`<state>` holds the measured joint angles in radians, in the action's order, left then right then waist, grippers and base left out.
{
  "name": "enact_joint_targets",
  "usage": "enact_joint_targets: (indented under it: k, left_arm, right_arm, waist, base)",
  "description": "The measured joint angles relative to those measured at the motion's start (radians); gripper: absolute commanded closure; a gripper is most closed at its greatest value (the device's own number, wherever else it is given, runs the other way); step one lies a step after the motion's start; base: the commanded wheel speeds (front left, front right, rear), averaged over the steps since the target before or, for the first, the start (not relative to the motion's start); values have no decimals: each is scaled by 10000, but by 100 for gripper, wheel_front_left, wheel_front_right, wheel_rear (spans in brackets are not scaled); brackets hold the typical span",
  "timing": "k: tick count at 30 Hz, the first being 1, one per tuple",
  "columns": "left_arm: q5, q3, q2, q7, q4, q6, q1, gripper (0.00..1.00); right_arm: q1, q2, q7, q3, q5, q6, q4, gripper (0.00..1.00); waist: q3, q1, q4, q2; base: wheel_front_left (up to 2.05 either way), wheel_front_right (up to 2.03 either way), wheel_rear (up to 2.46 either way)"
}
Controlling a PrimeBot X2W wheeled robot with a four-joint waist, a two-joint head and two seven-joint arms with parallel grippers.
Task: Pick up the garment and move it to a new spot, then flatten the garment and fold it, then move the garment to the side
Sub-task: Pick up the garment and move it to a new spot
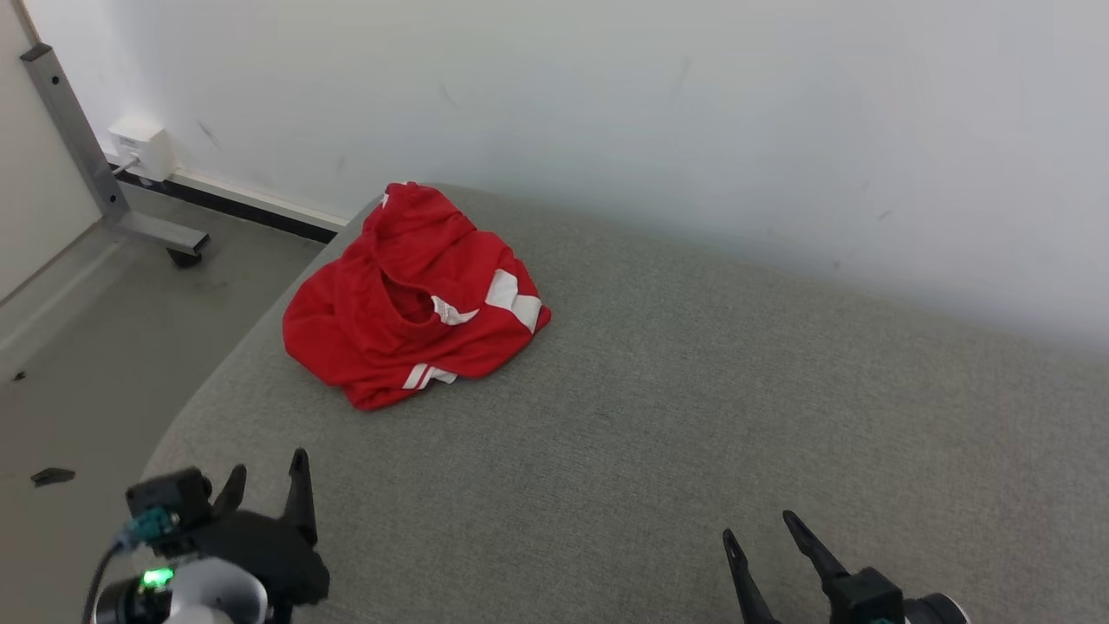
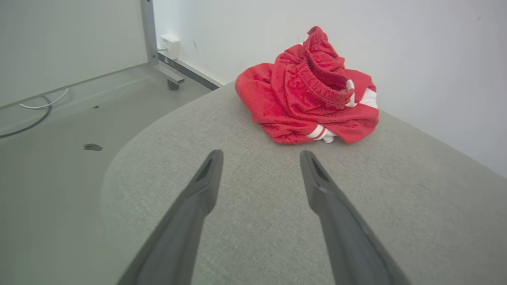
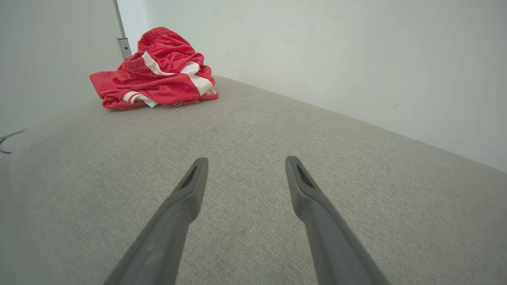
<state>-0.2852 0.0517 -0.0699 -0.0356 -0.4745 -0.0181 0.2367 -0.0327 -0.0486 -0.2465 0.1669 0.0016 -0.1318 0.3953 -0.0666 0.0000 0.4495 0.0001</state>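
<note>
Metal stand (image 1: 82,139): far left, on the floor.
Left claw (image 1: 269,464): near left, fingers spread wide, holding nothing.
Red garment (image 1: 407,299): crumpled heap at the far left corner of the grey cushion (image 1: 693,390), well apart from both claws.
Right claw (image 1: 762,527): near right, spread wide, empty.

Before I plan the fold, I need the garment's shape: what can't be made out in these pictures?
- red garment: bunched in a heap in all three views; its own folds hide its outline and underside.
- grey surface: cut off by the head view's right and bottom edges; its extent is unknown.
- dark scrap on the floor, head view: too small to identify.
</note>
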Motion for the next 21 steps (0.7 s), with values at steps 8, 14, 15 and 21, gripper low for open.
enact_joint_targets:
  k: [8,14,15,21]
  left_arm:
    - [-1484,924,-238,1565,-1935,4,3161,0]
    - [-1864,1202,-811,2393,-2702,186,4991,0]
    - [-1918,1262,-895,2445,-2775,205,5246,0]
    - [-2002,1241,-1271,3104,-3325,439,6271,0]
  right_arm:
    - [-319,2,721,688,-786,-2,-1057,0]
    - [-477,2,1193,754,-1411,-2,-2075,0]
    - [-477,2,1246,765,-1480,-2,-2243,0]
    - [-412,-4,1499,696,-1741,-2,-3076,0]
  waist:
    - [550,1,-729,0]
    - [1564,2,-1406,0]
    - [1767,3,-1534,0]
    - [2901,4,-2268,1]
  base:
    - [0,0,0]
    - [0,0,0]
    - [0,0,0]
    - [0,0,0]
